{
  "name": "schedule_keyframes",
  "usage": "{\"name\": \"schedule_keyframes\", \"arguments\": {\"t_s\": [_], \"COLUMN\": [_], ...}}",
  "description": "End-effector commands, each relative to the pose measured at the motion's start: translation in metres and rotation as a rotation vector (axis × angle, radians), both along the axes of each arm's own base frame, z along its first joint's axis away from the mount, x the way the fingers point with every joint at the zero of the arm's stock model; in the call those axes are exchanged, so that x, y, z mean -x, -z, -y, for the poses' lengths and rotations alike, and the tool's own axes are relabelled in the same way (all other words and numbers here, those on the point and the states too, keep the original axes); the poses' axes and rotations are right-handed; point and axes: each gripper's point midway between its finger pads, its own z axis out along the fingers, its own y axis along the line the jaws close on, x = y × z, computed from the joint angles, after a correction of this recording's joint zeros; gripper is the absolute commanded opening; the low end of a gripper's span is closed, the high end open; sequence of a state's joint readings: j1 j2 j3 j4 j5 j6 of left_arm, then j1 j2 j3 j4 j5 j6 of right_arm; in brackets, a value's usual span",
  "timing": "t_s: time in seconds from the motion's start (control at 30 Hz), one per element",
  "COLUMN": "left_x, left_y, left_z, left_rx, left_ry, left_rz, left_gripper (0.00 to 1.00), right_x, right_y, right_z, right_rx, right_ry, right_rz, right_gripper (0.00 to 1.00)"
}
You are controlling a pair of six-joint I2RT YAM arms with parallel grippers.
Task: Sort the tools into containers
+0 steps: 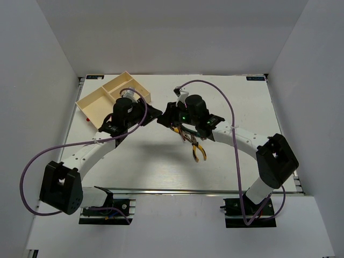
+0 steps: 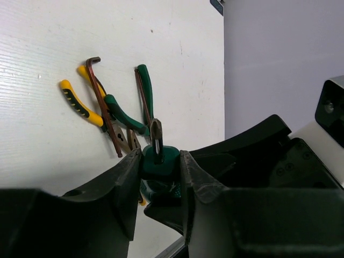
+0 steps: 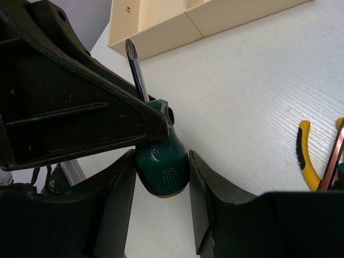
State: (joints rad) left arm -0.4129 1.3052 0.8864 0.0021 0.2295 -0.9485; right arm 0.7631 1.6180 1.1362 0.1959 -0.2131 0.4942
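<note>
Tray [image 1: 95, 106], cream and the only one, sits at the far left of the white table [image 1: 247, 107], split into three compartments: one long, two smaller. The left gripper [image 1: 156, 115] and right gripper [image 1: 169, 115] meet tip to tip just beside its near right corner. One pair of yellow-handled pliers [image 1: 198, 150] lies on the table under the right arm, well apart from the tray

From the left wrist, the left gripper [image 2: 160, 172] is clamped on the collar of one green-handled screwdriver [image 2: 159, 161], held off the table. Beyond it four tools lie in a loose heap on the table: one pair of yellow-handled pliers [image 2: 75, 102], one pair of green-handled pliers [image 2: 146, 91], one hooked brown rod [image 2: 102, 102] across both, and a second thin brown rod [image 2: 140, 86] along a green handle

From the right wrist, the right gripper [image 3: 161, 177] is closed on the screwdriver's fat green handle [image 3: 161, 166], its fingers [image 3: 201, 199] against both sides. The cross-head tip [image 3: 129, 48] points towards the tray [image 3: 161, 29]. The left gripper's black body crosses the shaft
</note>
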Motion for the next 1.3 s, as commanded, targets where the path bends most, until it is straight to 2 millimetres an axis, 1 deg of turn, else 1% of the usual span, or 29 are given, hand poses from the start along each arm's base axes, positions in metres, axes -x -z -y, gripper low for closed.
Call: {"name": "schedule_keyframes", "arguments": {"t_s": [0.0,0.03,0.1,0.13,0.17,0.23,0.27,0.37,0.43,0.47,0.53,0.57,0.6,0.67,0.7,0.73,0.8,0.83,0.93,0.97,1.0,1.03,1.07,1.1,1.13,1.17,1.2,1.23,1.27], "left_x": [0.003,0.003,0.004,0.005,0.005,0.007,0.008,0.009,0.008,0.008,0.005,0.001,0.002,-0.002,-0.002,-0.005,-0.009,-0.012,-0.022,-0.027,-0.034,-0.038,-0.045,-0.051,-0.059,-0.067,-0.073,-0.082,-0.088], "left_y": [-0.016,-0.017,-0.016,-0.016,-0.016,-0.012,-0.013,-0.016,-0.022,-0.023,-0.026,-0.031,-0.024,-0.022,-0.024,-0.021,-0.024,-0.020,-0.029,-0.038,-0.041,-0.044,-0.055,-0.058,-0.046,-0.058,-0.056,-0.045,-0.043], "left_z": [0.002,0.002,0.002,0.003,0.003,0.002,0.002,-0.003,-0.009,-0.010,-0.014,-0.016,-0.017,-0.018,-0.018,-0.019,-0.019,-0.021,-0.033,-0.036,-0.047,-0.049,-0.056,-0.063,-0.070,-0.075,-0.079,-0.085,-0.089], "left_rx": [0.038,0.039,0.039,0.040,0.043,0.042,0.043,0.039,0.032,0.021,0.000,-0.022,-0.051,-0.101,-0.114,-0.149,-0.185,-0.226,-0.329,-0.348,-0.398,-0.421,-0.458,-0.519,-0.571,-0.592,-0.640,-0.677,-0.702], "left_ry": [0.003,0.003,0.007,0.012,0.014,0.011,0.010,-0.010,-0.024,-0.024,-0.033,-0.037,-0.034,-0.020,-0.011,0.002,0.012,0.021,-0.009,-0.025,-0.060,-0.063,-0.096,-0.115,-0.119,-0.136,-0.137,-0.133,-0.128], "left_rz": [0.047,0.049,0.049,0.047,0.045,0.038,0.041,0.053,0.067,0.077,0.091,0.122,0.095,0.108,0.118,0.126,0.141,0.151,0.203,0.230,0.254,0.265,0.283,0.299,0.262,0.281,0.286,0.261,0.259], "left_gripper": [0.38,0.27,0.18,0.07,0.01,0.00,0.00,0.00,0.00,0.00,0.00,0.00,0.00,0.00,0.00,0.00,0.00,0.00,0.00,0.00,0.00,0.00,0.00,0.00,0.00,0.00,0.00,0.00,0.00], "right_x": [0.002,0.002,0.003,0.004,0.003,0.004,0.003,0.003,0.005,0.004,0.005,0.006,0.008,0.012,0.012,0.012,0.019,0.020,0.027,0.029,0.033,0.034,0.038,0.040,0.042,0.044,0.050,0.051,0.054], "right_y": [-0.026,-0.024,-0.024,-0.023,-0.024,-0.024,-0.024,-0.022,-0.025,-0.019,-0.018,-0.014,-0.016,-0.008,0.001,-0.001,0.008,0.012,0.028,0.022,0.032,0.033,0.030,0.038,0.041,0.035,0.048,0.047,0.045], "right_z": [-0.004,-0.003,-0.002,-0.001,0.000,0.001,0.003,0.007,0.012,0.017,0.025,0.028,0.033,0.046,0.050,0.060,0.077,0.086,0.117,0.126,0.136,0.144,0.152,0.162,0.169,0.175,0.183,0.188,0.193], "right_rx": [-0.070,-0.066,-0.067,-0.065,-0.066,-0.067,-0.065,-0.061,-0.054,-0.036,-0.014,0.001,0.010,0.051,0.077,0.087,0.124,0.141,0.210,0.206,0.240,0.254,0.257,0.285,0.298,0.289,0.325,0.326,0.321], "right_ry": [-0.010,-0.011,-0.004,-0.005,0.000,0.001,0.010,0.020,0.033,0.048,0.060,0.068,0.070,0.092,0.098,0.125,0.150,0.173,0.238,0.256,0.273,0.290,0.301,0.325,0.337,0.349,0.353,0.362,0.368], "right_rz": [0.057,0.056,0.057,0.056,0.060,0.061,0.063,0.061,0.072,0.071,0.081,0.078,0.094,0.099,0.095,0.106,0.115,0.119,0.130,0.148,0.150,0.155,0.167,0.167,0.174,0.192,0.173,0.180,0.189], "right_gripper": [0.00,0.00,0.01,0.06,0.17,0.28,0.42,0.59,0.65,0.67,0.70,0.71,0.71,0.73,0.74,0.75,0.76,0.77,0.80,0.80,0.81,0.82,0.82,0.83,0.84,0.85,0.86,0.86,0.86]}}
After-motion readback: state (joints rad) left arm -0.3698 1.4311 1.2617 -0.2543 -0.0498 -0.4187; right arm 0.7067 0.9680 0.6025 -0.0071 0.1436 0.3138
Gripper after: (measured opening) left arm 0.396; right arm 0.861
